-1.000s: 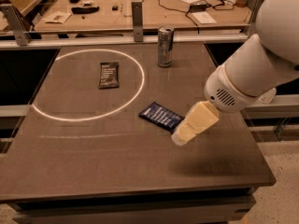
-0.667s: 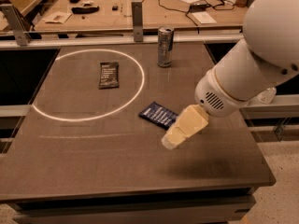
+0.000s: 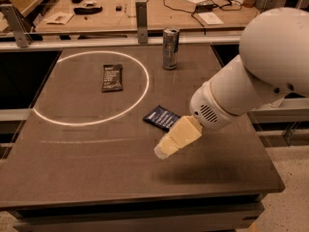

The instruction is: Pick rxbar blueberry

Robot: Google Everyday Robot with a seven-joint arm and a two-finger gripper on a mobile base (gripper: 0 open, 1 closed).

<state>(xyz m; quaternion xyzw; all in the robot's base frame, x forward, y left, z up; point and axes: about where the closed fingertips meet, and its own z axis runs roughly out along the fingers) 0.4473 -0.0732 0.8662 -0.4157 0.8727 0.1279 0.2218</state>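
Note:
The rxbar blueberry (image 3: 160,116) is a flat navy-blue wrapped bar with white text, lying on the dark table just right of the white circle. Its right end is hidden behind my gripper. My gripper (image 3: 166,148) is the cream-coloured part at the end of the white arm (image 3: 256,76). It hangs over the table just in front of and to the right of the bar, pointing down and left.
A smaller black wrapped bar (image 3: 112,77) lies inside the white circle (image 3: 140,98). A metal can (image 3: 170,48) stands upright at the back of the table (image 3: 96,178). A rail and a cluttered workbench (image 3: 145,4) lie behind.
My arm and gripper have moved left and forward, closer over the navy bar, now covering its right end. The bars and can have not moved.

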